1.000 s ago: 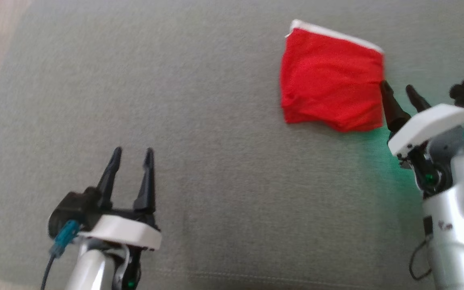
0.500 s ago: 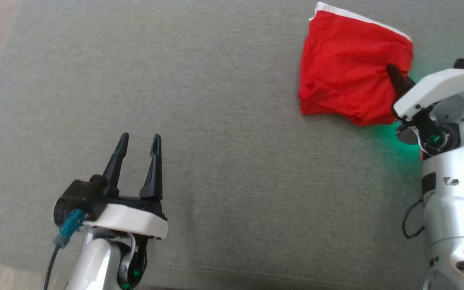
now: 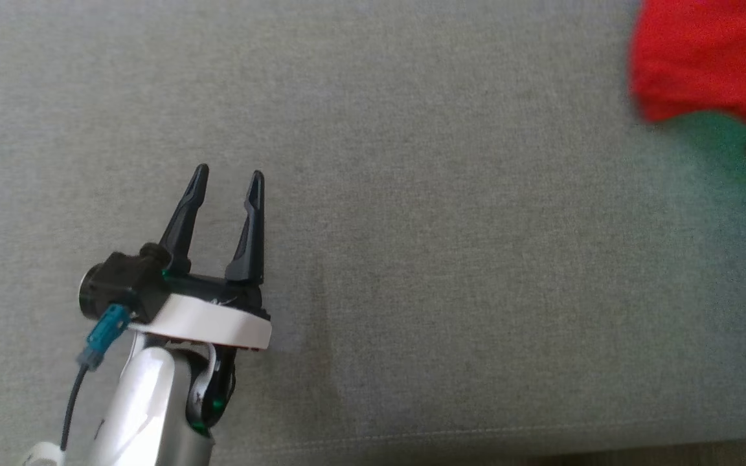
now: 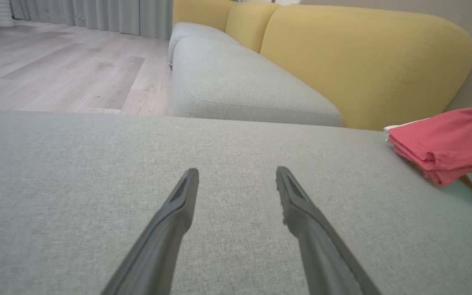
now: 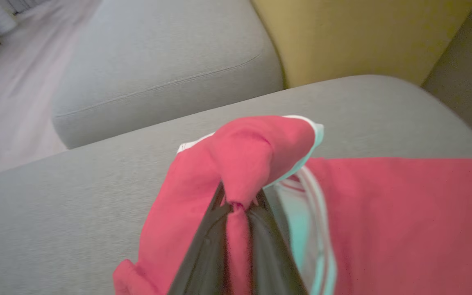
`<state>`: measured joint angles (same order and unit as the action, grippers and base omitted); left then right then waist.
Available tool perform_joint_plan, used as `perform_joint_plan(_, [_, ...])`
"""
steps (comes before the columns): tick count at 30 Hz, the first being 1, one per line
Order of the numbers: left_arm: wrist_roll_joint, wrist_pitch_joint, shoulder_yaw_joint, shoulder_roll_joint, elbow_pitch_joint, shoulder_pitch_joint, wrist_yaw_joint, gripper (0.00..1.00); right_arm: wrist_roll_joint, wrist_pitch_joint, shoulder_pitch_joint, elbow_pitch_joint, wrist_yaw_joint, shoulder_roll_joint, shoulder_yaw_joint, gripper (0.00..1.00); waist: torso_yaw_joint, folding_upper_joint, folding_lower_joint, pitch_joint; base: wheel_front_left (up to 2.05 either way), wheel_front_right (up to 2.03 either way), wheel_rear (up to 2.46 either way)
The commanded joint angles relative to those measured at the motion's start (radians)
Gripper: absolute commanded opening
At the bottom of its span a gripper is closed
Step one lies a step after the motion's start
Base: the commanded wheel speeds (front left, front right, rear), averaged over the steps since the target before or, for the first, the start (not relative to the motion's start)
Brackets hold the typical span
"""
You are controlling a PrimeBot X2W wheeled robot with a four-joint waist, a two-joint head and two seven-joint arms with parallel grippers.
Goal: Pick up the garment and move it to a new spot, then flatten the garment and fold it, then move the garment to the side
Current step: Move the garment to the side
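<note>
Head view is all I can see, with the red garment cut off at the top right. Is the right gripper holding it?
Observer: Yes. In the right wrist view the right gripper is shut on a pinched-up fold of the garment.
Operator: Is the whole garment off the cushion?
Observer: No. Most of it looks to lie on the grey cushion; the raised fold bares a pale striped layer underneath.
Operator: What's beyond it?
Observer: A yellow backrest, seen in the left wrist view.
</note>
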<state>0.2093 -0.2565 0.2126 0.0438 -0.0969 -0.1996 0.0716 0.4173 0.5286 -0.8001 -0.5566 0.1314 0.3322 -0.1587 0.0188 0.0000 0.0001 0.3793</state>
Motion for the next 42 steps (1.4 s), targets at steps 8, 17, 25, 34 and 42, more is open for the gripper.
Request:
perform_joint_plan(8, [-0.028, -0.005, -0.035, 0.006, 0.035, -0.048, 0.021, 1.00, -0.151, 0.099, -0.061, 0.025, -0.001, 0.191, -0.087, 0.00, -0.004, 0.0000, -0.0001, 0.087, 0.00, 0.00, 0.00])
perform_joint_plan(17, [-0.039, -0.005, -0.061, 0.006, 0.028, -0.044, 0.031, 1.00, -0.251, 0.228, 0.021, 0.007, -0.001, 0.333, -0.118, 0.00, 0.020, 0.0000, -0.0001, 0.087, 0.00, 0.00, 0.00])
perform_joint_plan(25, [-0.039, -0.005, -0.062, 0.006, 0.023, -0.038, 0.028, 1.00, -0.399, 0.188, 0.069, 0.051, -0.001, 0.371, -0.092, 1.00, 0.015, 0.0000, -0.0001, 0.079, 0.00, 0.00, 0.00])
perform_joint_plan(34, [-0.032, -0.005, -0.076, 0.006, 0.019, -0.022, 0.015, 1.00, -0.478, -0.131, 0.068, 0.148, -0.001, 0.196, -0.186, 1.00, 0.009, 0.0000, -0.0001, 0.012, 0.00, 0.00, 0.00])
perform_joint_plan(42, [-0.025, -0.005, -0.100, 0.006, -0.009, 0.007, -0.019, 1.00, -0.433, -0.368, 0.201, 0.316, -0.001, -0.020, -0.168, 1.00, 0.021, 0.0000, -0.0001, -0.092, 0.00, 0.00, 0.00])
